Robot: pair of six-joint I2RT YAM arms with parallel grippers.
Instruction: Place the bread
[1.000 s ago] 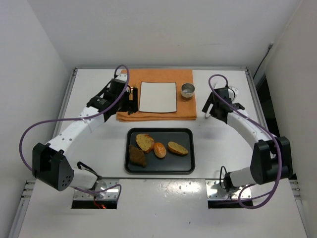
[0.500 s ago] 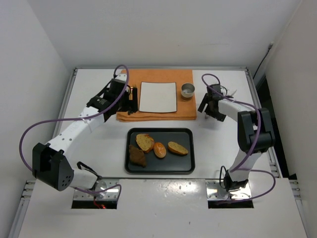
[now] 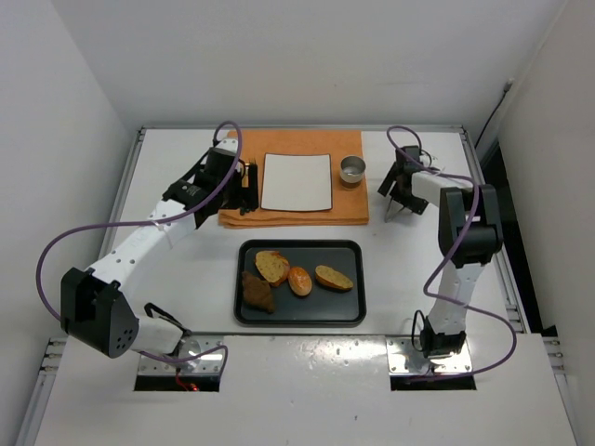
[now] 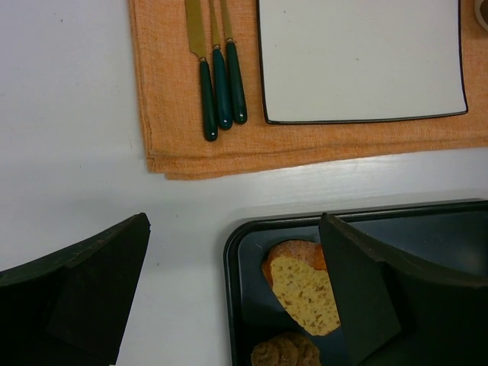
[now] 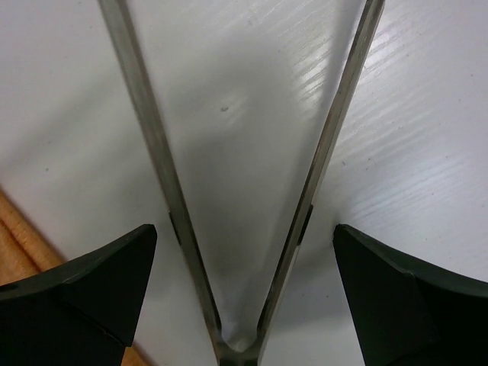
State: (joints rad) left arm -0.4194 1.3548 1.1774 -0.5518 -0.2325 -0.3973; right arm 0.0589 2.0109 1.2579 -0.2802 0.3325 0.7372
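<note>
Three bread pieces lie on a black tray (image 3: 349, 311): a round toasted slice (image 3: 272, 266), a glossy bun (image 3: 299, 281) and an oval slice (image 3: 334, 278). The round slice also shows in the left wrist view (image 4: 303, 293). My left gripper (image 3: 242, 178) hangs open and empty above the orange cloth's left edge (image 4: 234, 229). My right gripper (image 3: 400, 193) is open low over the table, its jaws on either side of V-shaped metal tongs (image 5: 316, 152) without touching them (image 5: 244, 229).
A darker lumpy piece (image 3: 257, 293) shares the tray. A white square plate (image 3: 297, 181) lies on an orange cloth (image 3: 349, 212), with green-handled cutlery (image 4: 219, 91) to its left and a metal cup (image 3: 352, 169) to its right.
The right arm has come down close to the table. Its gripper now sits over the tongs. The left arm and the bread have not moved.
</note>
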